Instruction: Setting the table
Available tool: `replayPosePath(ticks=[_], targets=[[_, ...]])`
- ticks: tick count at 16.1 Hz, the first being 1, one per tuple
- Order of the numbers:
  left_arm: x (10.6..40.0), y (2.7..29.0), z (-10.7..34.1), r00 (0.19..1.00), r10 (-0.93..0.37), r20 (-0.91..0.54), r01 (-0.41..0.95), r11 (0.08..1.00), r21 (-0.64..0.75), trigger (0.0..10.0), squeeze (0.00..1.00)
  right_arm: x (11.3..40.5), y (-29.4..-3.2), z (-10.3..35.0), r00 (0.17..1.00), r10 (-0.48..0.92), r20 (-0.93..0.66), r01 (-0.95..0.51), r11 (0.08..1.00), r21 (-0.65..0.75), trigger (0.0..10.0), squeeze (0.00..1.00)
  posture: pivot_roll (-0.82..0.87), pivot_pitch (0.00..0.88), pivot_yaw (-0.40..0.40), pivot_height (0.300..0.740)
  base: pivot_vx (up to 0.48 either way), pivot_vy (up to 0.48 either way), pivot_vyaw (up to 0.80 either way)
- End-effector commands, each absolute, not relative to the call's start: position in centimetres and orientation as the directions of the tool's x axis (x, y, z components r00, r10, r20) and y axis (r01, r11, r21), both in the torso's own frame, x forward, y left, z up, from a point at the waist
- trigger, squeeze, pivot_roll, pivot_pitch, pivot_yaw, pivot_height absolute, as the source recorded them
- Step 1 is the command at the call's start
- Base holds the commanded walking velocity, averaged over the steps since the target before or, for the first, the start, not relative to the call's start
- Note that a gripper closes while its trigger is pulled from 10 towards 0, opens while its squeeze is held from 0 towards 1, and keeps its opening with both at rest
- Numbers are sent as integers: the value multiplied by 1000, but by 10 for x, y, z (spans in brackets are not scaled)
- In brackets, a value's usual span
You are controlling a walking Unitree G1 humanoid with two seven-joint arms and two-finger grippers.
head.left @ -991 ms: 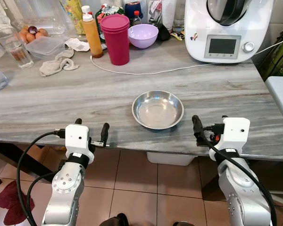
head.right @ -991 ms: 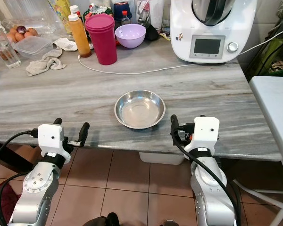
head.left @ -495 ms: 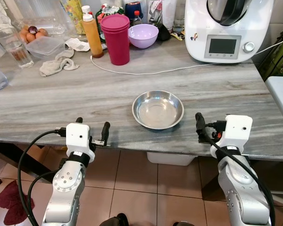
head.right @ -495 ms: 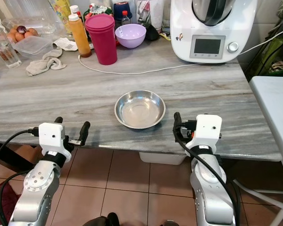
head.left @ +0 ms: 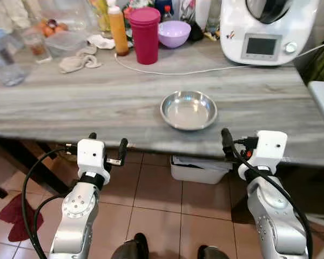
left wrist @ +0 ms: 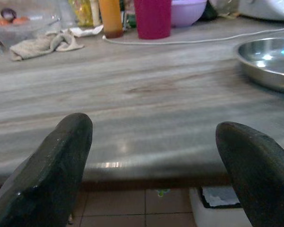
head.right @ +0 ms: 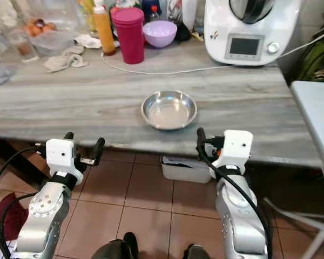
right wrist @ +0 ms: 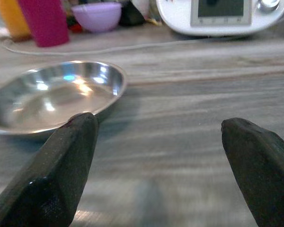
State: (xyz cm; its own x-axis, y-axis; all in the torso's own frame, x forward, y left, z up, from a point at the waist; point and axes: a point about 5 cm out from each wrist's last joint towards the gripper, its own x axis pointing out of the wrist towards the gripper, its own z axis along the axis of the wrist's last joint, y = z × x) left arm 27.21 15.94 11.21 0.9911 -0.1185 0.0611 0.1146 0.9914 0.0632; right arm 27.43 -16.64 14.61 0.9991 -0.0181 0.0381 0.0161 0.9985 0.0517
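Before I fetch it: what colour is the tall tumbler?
Magenta tumbler, clearest in the left eye view.

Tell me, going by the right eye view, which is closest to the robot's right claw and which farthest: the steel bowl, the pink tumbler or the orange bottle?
From the right claw, held off the table's front edge:
1. Steel bowl, on the table just ahead of the claw and a little to its left.
2. Pink tumbler, near the back, farther left.
3. Orange bottle, beside the tumbler, farther left again.
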Motion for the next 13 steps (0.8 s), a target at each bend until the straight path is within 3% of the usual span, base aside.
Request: replayPosePath(ticks=[1,13], targets=[[271,161,108,992,-119,37,116,991,72,10000,0,274,-167,145,999,-19,28,18,998,58,10000,0,-147,128,71,740,-330,0,0],[271,160,107,991,-129,37,126,989,70,10000,0,279,-167,146,999,-20,39,17,998,61,10000,0,-145,120,74,740,-330,0,0]])
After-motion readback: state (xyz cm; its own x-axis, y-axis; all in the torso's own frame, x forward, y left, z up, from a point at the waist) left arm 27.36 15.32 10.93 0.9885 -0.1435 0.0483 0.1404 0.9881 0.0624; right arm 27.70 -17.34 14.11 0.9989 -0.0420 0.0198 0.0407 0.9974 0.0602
